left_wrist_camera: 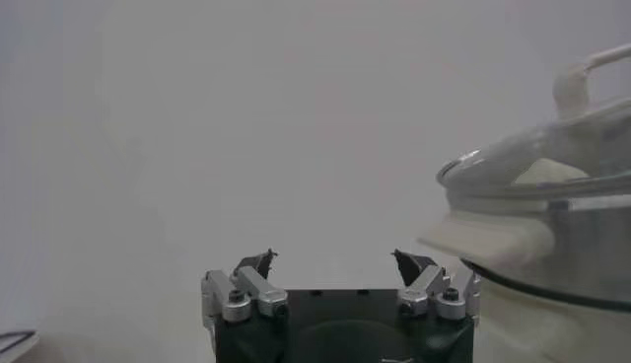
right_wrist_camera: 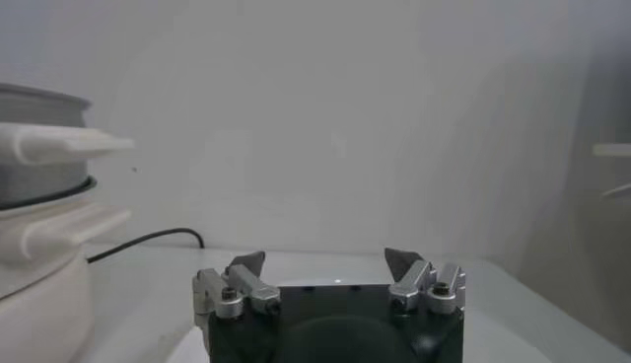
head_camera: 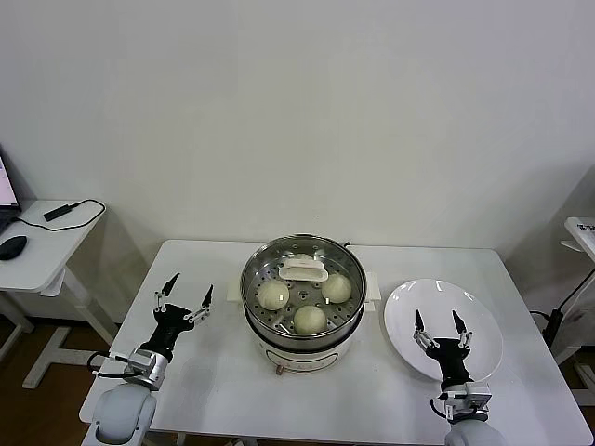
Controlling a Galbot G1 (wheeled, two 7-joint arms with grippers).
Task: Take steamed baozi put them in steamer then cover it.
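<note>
The steamer (head_camera: 303,336) stands at the middle of the white table, a shiny steel pot on a white base. The clear glass cover (head_camera: 288,253) lies on it, cream handle (head_camera: 304,269) at its centre. Through the glass I see three steamed baozi (head_camera: 273,295) (head_camera: 310,319) (head_camera: 336,287) on the perforated tray. My left gripper (head_camera: 191,286) is open and empty, high over the table left of the steamer (left_wrist_camera: 552,247). Its wrist view shows the jaws (left_wrist_camera: 332,256) wide apart beside the cover (left_wrist_camera: 523,163). My right gripper (head_camera: 437,318) (right_wrist_camera: 323,256) is open and empty above the white plate.
An empty white plate (head_camera: 479,311) lies right of the steamer (right_wrist_camera: 35,138). A black cable (right_wrist_camera: 148,240) runs behind the pot. A small side table (head_camera: 37,251) with a mouse and a cable stands at far left; a white shelf edge (head_camera: 581,228) at far right.
</note>
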